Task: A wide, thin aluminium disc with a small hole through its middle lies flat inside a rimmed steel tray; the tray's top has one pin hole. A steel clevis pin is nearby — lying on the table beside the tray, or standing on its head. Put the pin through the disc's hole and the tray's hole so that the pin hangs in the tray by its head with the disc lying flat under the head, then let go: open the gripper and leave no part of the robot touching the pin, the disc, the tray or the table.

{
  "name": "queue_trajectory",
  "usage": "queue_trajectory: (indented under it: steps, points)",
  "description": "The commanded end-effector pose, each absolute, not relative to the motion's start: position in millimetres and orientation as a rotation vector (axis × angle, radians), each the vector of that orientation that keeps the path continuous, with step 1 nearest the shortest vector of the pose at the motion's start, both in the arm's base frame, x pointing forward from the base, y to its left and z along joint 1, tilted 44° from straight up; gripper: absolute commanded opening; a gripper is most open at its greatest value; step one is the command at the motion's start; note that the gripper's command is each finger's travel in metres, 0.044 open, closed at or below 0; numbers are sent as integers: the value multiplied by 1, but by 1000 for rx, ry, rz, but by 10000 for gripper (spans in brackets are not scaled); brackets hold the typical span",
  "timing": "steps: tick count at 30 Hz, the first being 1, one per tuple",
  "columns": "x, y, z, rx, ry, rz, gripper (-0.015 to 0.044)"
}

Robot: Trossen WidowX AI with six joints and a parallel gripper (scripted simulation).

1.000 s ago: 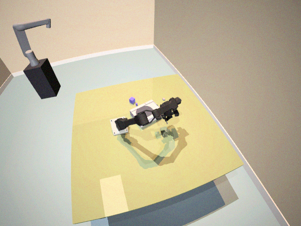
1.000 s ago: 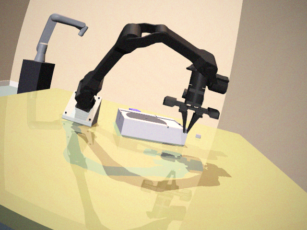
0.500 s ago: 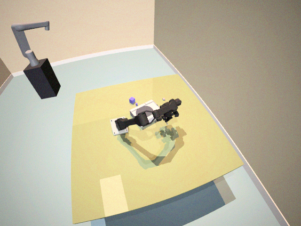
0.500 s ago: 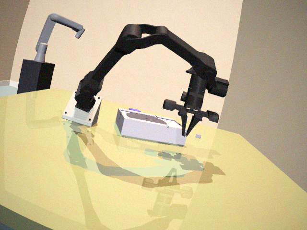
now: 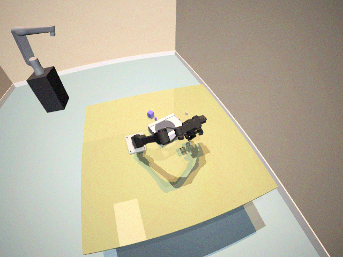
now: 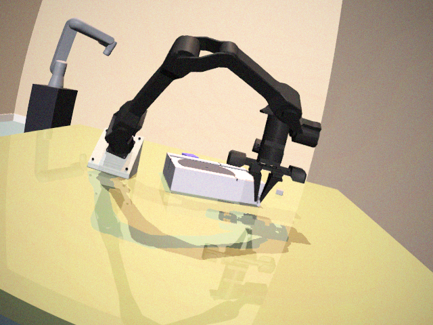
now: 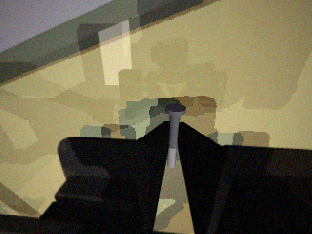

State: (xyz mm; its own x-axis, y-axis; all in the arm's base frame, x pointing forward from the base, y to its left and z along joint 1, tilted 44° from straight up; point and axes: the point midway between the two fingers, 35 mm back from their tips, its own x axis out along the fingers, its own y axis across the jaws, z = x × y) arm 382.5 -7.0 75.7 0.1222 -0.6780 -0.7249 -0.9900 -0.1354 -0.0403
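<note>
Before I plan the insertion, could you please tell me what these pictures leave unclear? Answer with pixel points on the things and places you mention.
- Steel clevis pin [image 7: 174,132]: middle partly covered by the black gripper fingers, wrist view.
- Grey disc's [image 5: 165,126] near edge: behind the black arm, top view.
- Disc's centre hole: too small and blurred, exterior view.

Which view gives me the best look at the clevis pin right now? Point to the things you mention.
Wrist: the pin [image 6: 258,203] [image 7: 174,132] shows head and shank, between the fingertips. Exterior shows only a small bit below the fingertips; top, too little to make out.
</note>
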Motion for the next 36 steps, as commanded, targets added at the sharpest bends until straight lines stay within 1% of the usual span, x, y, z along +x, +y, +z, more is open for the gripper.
queue_trajectory:
  steps: [1,19,33,36]
  points:
    - [383,-12,70,-1884,1612,774,0]
    - [386,-32,49,-1885,1613,772,0]
    - [386,-33,49,-1885,1613,772,0]
    - [386,-32,49,-1878,1609,770,79]
